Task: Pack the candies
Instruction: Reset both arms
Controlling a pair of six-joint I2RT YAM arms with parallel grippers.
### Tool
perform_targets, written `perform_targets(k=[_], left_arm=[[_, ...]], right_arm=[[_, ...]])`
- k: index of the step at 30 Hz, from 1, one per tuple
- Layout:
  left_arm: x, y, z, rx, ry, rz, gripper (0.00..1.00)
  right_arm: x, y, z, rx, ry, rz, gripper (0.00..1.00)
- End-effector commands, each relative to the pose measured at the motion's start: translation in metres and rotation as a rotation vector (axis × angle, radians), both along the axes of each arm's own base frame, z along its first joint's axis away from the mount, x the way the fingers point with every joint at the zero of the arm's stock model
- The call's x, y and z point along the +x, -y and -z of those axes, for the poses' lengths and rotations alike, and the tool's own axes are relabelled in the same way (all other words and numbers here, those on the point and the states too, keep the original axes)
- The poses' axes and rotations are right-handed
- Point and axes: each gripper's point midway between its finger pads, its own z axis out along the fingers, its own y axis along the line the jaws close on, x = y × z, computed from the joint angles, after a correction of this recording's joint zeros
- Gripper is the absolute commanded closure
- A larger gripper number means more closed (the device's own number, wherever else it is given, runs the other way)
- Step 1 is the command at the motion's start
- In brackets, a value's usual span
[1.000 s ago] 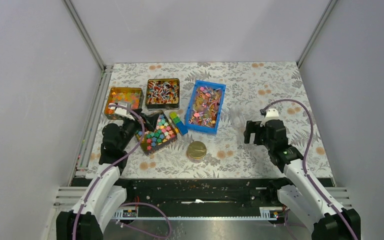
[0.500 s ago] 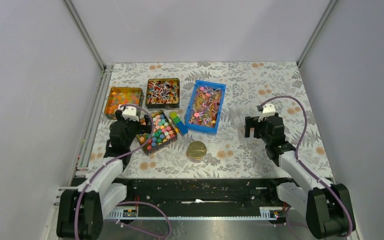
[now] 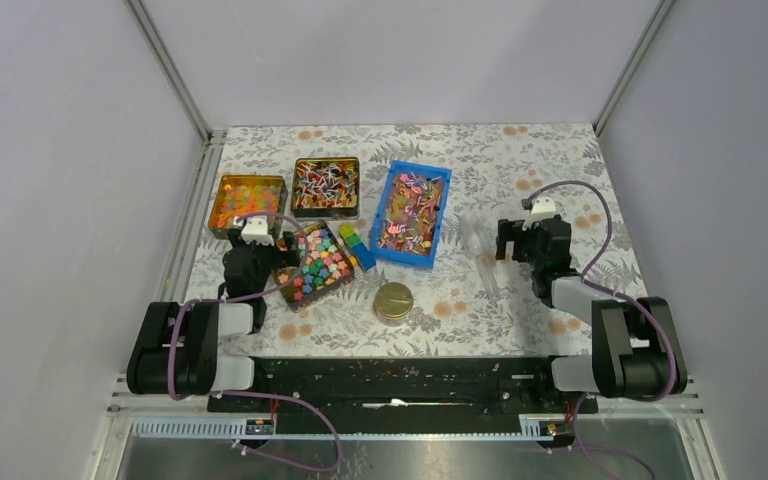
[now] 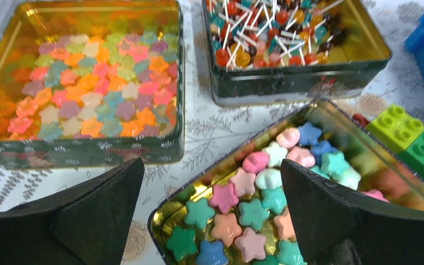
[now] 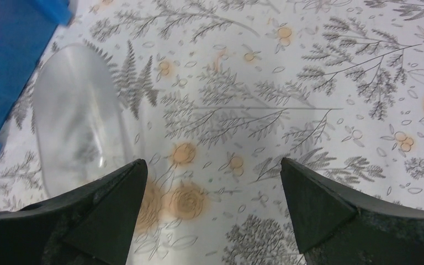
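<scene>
The floral-print table [image 3: 560, 160] sits between grey walls, and on it we count three open tins [image 3: 294, 188], one blue bin [image 3: 441, 222], one round gold tin [image 3: 393, 300] and one clear scoop [image 5: 80, 121]. The candies [image 3: 412, 210], too many to count, fill the blue bin at upper centre of the top view. Both the left hand [image 4: 212, 182] and the right hand [image 5: 212, 176] stand wide and empty. We judge the risk is the left hand, over the star-shape tin [image 4: 210, 178], taking the wrong sweets, or the right hand knocking the hard-to-see clear scoop.
</scene>
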Motion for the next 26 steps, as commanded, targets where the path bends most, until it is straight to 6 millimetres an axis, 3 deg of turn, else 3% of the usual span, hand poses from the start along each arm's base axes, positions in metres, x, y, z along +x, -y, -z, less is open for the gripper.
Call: perform_targets(k=[1, 6, 10, 13, 26], left_arm=[[0.013, -0.003, -0.049, -0.023, 0.192, -0.021, 0.01], [0.026, -0.019, -0.044, -0.037, 0.132, -0.134, 0.01], [0.026, -0.007, -0.045, -0.022, 0.134, -0.062, 0.01], [0.026, -0.007, -0.044, -0.022, 0.132, -0.063, 0.01], [0.026, -0.008, -0.044, -0.020, 0.128, -0.067, 0.01]], right_arm=[[0.031, 0.005, -0.035, 0.089, 0.117, -0.004, 0.02], [0.028, 0.002, -0.036, 0.102, 0.143, -0.015, 0.00], [0.020, 0.013, -0.031, 0.095, 0.216, 0.049, 0.00], [0.009, -0.003, -0.035, 0.100, 0.290, -0.056, 0.01], [0.012, 0.000, -0.035, 0.103, 0.287, -0.038, 0.01]])
